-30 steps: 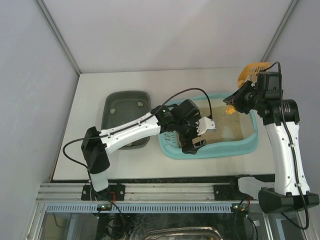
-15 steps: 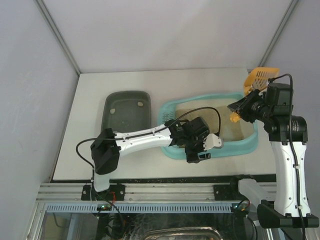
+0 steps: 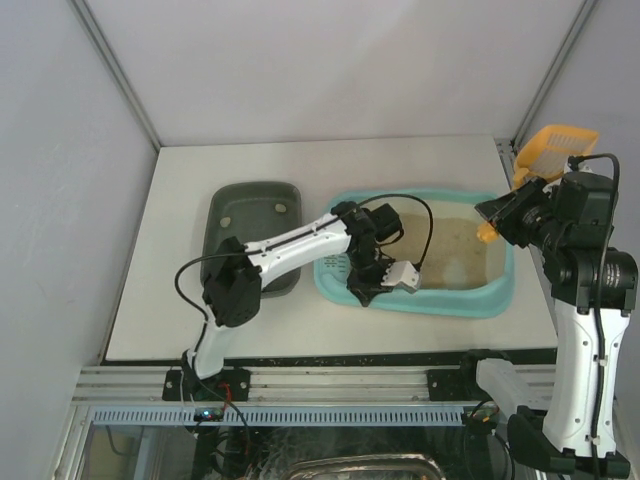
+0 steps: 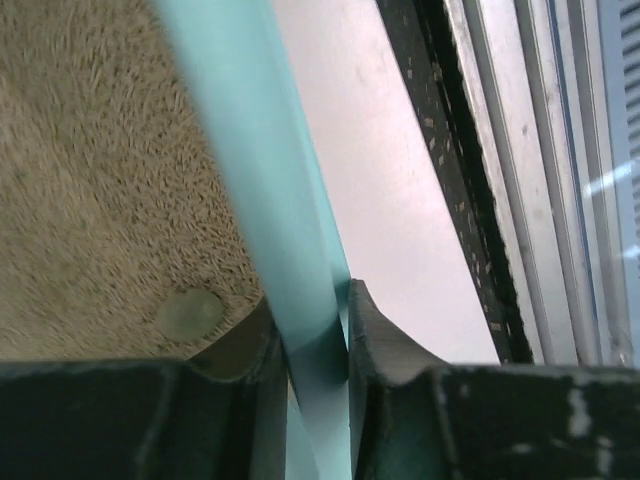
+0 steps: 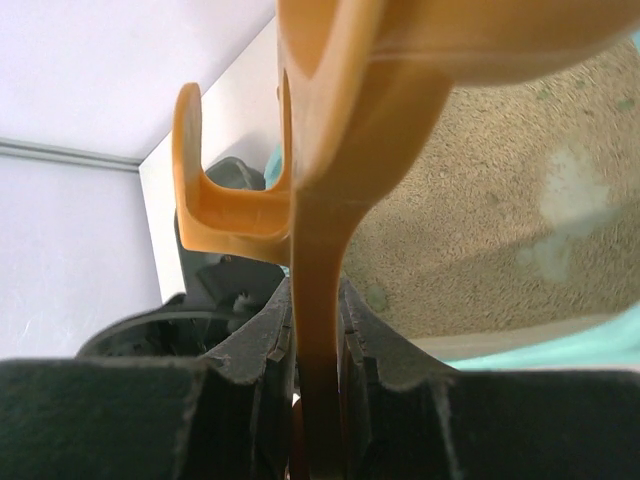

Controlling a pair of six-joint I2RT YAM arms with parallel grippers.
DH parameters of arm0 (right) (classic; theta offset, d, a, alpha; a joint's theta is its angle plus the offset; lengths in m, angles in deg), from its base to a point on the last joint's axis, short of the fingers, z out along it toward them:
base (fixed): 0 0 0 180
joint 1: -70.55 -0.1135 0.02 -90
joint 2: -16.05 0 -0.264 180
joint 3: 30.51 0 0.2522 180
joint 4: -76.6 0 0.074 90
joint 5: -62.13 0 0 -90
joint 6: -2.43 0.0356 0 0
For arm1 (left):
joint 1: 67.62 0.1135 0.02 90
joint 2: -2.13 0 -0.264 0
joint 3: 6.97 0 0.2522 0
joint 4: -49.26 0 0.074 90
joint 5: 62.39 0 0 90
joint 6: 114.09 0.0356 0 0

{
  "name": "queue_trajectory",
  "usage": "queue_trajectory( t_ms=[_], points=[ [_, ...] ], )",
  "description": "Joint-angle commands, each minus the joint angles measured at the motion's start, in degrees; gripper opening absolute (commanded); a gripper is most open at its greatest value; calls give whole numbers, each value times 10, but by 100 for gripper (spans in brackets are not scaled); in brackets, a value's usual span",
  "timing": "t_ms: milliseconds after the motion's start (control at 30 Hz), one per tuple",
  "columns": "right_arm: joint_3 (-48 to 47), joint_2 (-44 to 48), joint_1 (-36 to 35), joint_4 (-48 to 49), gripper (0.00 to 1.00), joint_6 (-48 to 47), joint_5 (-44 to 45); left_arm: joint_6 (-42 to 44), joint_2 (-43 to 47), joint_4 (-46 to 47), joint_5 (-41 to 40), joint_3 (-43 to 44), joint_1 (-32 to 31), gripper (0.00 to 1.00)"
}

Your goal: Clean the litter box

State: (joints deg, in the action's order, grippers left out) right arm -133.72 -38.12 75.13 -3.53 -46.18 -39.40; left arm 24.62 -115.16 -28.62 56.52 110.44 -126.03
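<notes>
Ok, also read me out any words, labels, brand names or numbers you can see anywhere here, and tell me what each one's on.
No text can be read in any view.
The litter box, dark tray, orange scoop and table show no print, label or number.
The small parts on the front rail are too small to tell whether they carry marks.

— We see a turquoise box (image 3: 470,302) holding beige litter (image 3: 455,240).
— And we see an orange scoop (image 3: 557,143), a grey-green tray (image 3: 250,215), a white desk (image 3: 300,165).
</notes>
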Motion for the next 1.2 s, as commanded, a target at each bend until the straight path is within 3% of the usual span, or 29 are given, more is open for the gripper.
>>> queue_trajectory(
  t_ms=[0,100,167,433,567,900,1033,1167],
  points=[
    [-9,2,16,11,0,10,18,271,-53,-122,-84,101,43,16],
    [-6,0,28,9,0,19,18,370,-69,-161,-99,140,68,10],
    [-5,-3,32,9,0,25,15,421,-68,-156,-117,143,86,1],
    [4,-13,45,16,0,30,-13,541,-123,-107,-192,232,166,0],
    [18,-17,50,14,0,17,-59,598,-147,-23,-219,257,199,0],
    [112,-35,51,5,0,-5,-228,604,-230,218,-203,323,232,0],
    [116,-58,46,-8,0,-20,-230,590,-238,273,-165,335,245,0],
    [123,-92,24,-32,0,-37,-220,564,-202,292,-116,286,249,0]
  ],
)
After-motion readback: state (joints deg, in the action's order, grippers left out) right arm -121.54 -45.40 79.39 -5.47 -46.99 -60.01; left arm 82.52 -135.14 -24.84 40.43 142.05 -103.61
